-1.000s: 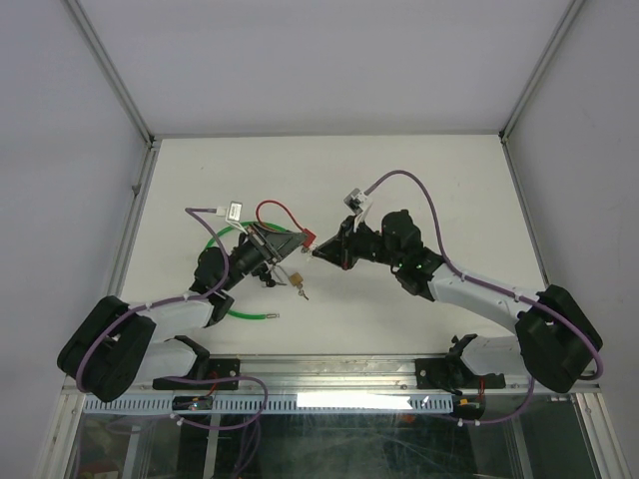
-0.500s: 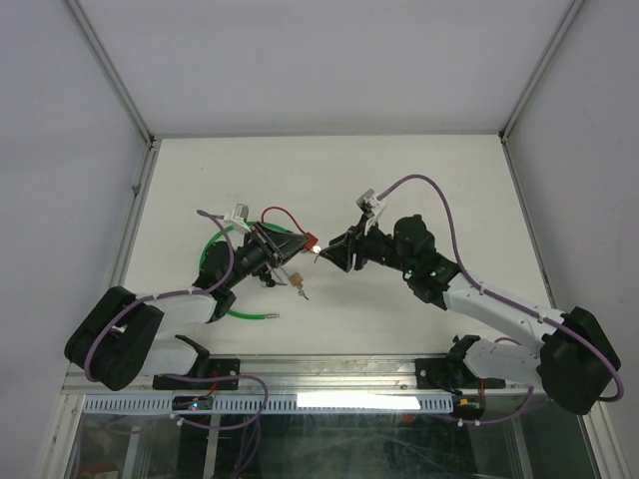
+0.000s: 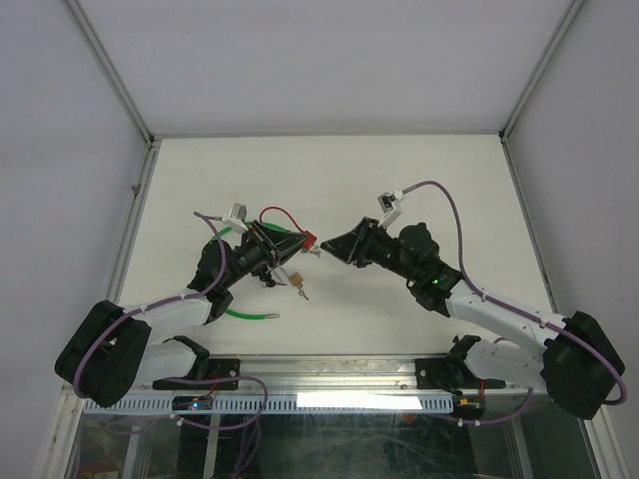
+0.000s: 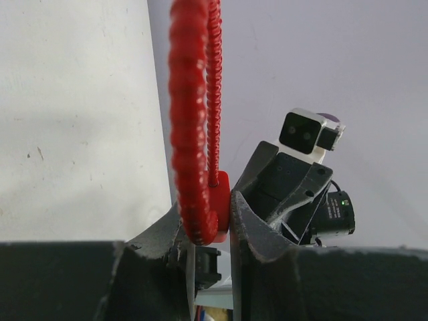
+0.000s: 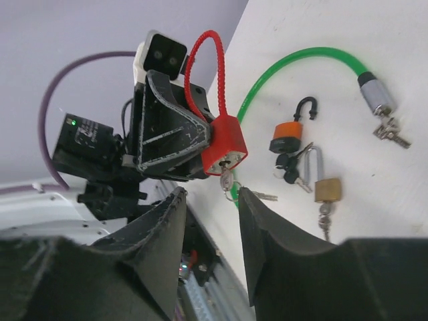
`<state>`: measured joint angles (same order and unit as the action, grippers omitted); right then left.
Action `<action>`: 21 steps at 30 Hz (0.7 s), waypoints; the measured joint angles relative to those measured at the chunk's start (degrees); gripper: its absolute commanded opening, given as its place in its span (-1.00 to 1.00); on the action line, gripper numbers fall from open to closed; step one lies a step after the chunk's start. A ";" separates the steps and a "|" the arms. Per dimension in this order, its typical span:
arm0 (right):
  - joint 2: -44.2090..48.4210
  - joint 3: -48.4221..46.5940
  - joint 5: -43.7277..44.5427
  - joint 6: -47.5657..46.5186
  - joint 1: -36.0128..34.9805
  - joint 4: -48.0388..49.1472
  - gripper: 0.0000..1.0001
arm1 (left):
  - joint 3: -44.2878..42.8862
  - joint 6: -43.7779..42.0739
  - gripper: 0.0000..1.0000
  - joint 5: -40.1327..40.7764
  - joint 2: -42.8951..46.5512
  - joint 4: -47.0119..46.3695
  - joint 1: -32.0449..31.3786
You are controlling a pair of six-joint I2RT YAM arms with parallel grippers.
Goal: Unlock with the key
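Right wrist view: we look out between the two dark fingers of the right claw (image 5: pixel 210 194). They stand partly apart and hold nothing. Just beyond their tips is the red cable lock (image 5: pixel 224 142), held up off the white tabletop (image 5: pixel 348 27). The left claw (image 4: pixel 212 217) has closed tightly on the lock's red body, one finger on each side. The lock's ribbed red cable loops away past that claw. A small silver key (image 5: pixel 227 179) sticks out of the lock's end face, towards the right claw. It sits in the gap between the fingers, and we see no finger touching it.

Other locks lie on the tabletop behind. A green cable lock (image 5: pixel 294 63) curves in an arc, with keys at its metal end. Near it lie an orange padlock (image 5: pixel 289 137) with its shackle open and a brass padlock (image 5: pixel 327 189) with keys beside it.

From the top external view, the two claws face each other tip to tip over the middle of the tabletop, with the red lock between them.
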<state>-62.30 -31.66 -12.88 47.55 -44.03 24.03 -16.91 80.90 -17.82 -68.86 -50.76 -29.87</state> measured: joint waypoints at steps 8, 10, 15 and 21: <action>-0.13 0.09 5.60 11.41 -2.93 0.20 -0.40 | -1.31 3.06 -1.00 -0.52 -0.37 1.95 0.00; -0.44 0.20 6.62 13.18 -3.34 0.26 -0.43 | -1.88 3.67 -1.00 -0.74 -0.68 1.95 0.00; -0.55 1.97 9.51 16.83 -4.39 0.33 -0.45 | -2.14 4.90 -1.00 -1.33 -1.42 1.99 0.00; -0.52 2.54 11.65 18.36 -4.61 0.11 -0.48 | -2.36 5.49 -1.00 -2.08 -1.55 1.97 0.00</action>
<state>-62.83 -29.12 -1.23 65.91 -48.64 24.14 -19.27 86.39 -19.90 -70.41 -48.80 -29.87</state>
